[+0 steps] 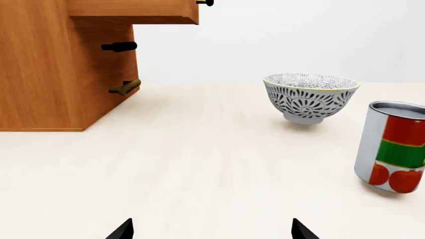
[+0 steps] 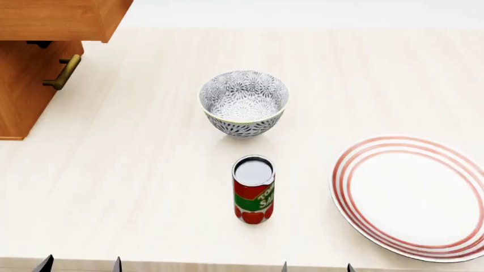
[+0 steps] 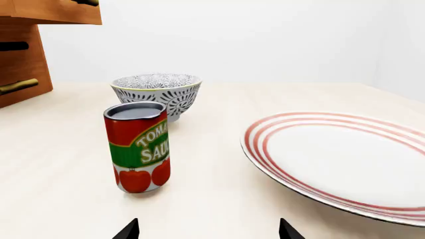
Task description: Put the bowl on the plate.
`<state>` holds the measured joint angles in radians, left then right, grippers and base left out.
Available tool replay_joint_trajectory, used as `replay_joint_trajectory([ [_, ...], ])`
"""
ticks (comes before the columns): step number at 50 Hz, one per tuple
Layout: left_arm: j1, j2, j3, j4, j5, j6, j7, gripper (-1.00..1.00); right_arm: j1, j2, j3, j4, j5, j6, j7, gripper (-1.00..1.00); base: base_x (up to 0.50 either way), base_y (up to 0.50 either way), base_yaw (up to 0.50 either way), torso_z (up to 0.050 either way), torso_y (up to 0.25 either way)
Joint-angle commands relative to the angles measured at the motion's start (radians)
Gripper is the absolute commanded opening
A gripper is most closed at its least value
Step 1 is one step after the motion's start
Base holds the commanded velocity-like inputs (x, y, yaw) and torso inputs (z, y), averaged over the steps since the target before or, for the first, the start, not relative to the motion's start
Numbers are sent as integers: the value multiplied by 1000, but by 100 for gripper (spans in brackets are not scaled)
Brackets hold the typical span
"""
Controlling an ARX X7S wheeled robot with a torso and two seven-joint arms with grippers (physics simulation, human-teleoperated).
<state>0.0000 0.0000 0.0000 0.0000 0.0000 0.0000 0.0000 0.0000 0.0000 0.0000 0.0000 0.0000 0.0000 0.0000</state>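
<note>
Pale wood makes the table [image 2: 151, 187], and on it the bowl [image 2: 243, 103] stands upright, well ahead of both grippers and apart from everything else. The left gripper [image 1: 212, 230] is low at the table's near edge with only its two dark fingertips [image 1: 123, 230] showing, set wide apart and holding nothing; from it, the bowl [image 1: 311, 97] is ahead and off toward the right arm's side, and the can [image 1: 391, 147] is nearer on that same side. The right gripper [image 3: 209, 230] also has its tips spread wide and empty. Ahead of it and toward the left arm's side stands the can [image 3: 138, 147], upright, with the bowl [image 3: 157, 94] just behind it, not touching. The plate [image 3: 345, 159] lies flat ahead on the right gripper's outer side, bare, well apart from the bowl. A wooden cabinet [image 2: 34, 62] with a brass handle [image 2: 64, 72] sits far beyond the left gripper, on its outer side.
</note>
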Motion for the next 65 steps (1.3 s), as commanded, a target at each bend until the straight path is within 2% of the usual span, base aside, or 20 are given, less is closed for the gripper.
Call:
replay_joint_trajectory([
  [1,-2,-11,11,-3,-11,2,-10,100,4,81,-98,-1,81,-3,98,100,0,0,0,0,0],
  [10,13,-42,36,18,-64,25,-41,100,6,91,-118,8,70,-7,116,100,0,0,0,0,0],
  [21,11,-59,56,5,-58,53,-91,100,3,104,-130,2,89,-10,126,100,0,0,0,0,0],
  [28,-3,-67,59,23,-59,-12,-128,100,10,110,-130,-6,115,10,130,100,0,0,0,0,0],
  [31,-3,-84,61,115,-69,-28,-122,100,20,125,-124,-87,113,74,148,100,0,0,0,0,0],
  [36,-48,-119,45,342,-117,-253,-128,100,68,186,-108,-389,131,327,162,100,0,0,0,0,0],
  [42,-145,-176,12,592,-190,-537,-125,100,190,249,-6,-681,304,713,156,100,0,0,0,0,0],
  [45,-170,-178,-9,644,-195,-568,-147,100,233,272,29,-783,354,803,159,100,0,0,0,0,0],
  [49,-231,-171,-73,693,-291,-709,-151,100,270,285,49,-840,381,851,165,100,0,0,0,0,0],
  [52,-238,-182,-72,715,-274,-702,-165,100,249,278,75,-850,406,791,132,100,227,0,0,0,0],
  [65,-243,-178,-106,747,-316,-734,-181,100,261,271,82,-809,426,787,131,100,500,0,0,0,0],
])
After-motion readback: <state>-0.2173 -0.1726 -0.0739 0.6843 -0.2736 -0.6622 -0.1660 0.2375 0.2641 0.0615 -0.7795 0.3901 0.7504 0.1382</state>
